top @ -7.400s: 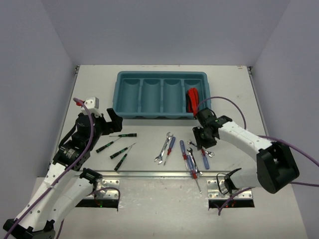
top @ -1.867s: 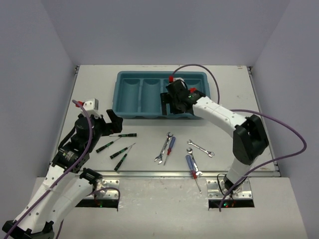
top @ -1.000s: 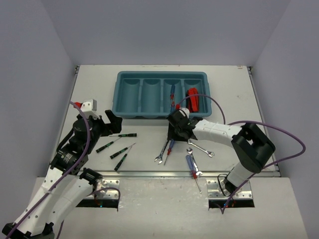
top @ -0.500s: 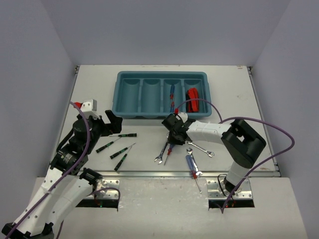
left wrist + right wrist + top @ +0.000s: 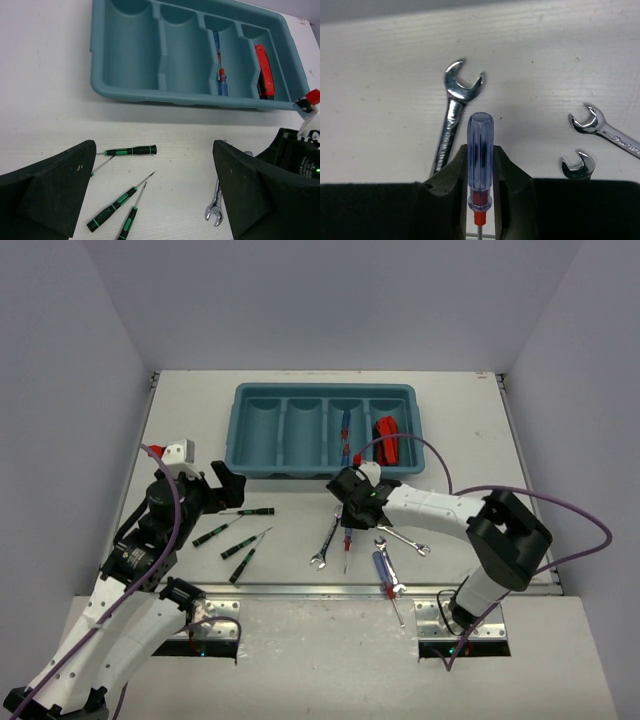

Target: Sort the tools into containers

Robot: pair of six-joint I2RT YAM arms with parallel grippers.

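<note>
The teal tray (image 5: 238, 430) of containers stands at the back of the table. Two blue-handled screwdrivers lie in its third compartment and red pliers (image 5: 386, 440) in the fourth. My right gripper (image 5: 346, 518) is in front of the tray, shut on another blue screwdriver (image 5: 346, 543). In the right wrist view the clear blue handle (image 5: 480, 145) is clamped between the jaws of that gripper (image 5: 480, 167), just above the table. A silver wrench (image 5: 454, 115) lies beside it. My left gripper (image 5: 155, 200) hangs open over the precision screwdrivers (image 5: 127, 150).
Four black-and-green precision screwdrivers (image 5: 247, 511), (image 5: 215, 533), (image 5: 243, 558) lie at the left. A wrench (image 5: 326, 540) sits left of the held screwdriver and another wrench (image 5: 403, 540) right of it. A fourth blue screwdriver (image 5: 383, 572) lies over a wrench near the front rail.
My right gripper came down from the tray to the table and closed on the blue screwdriver next to the wrench, turning it to point at the near edge. The left arm stayed still.
</note>
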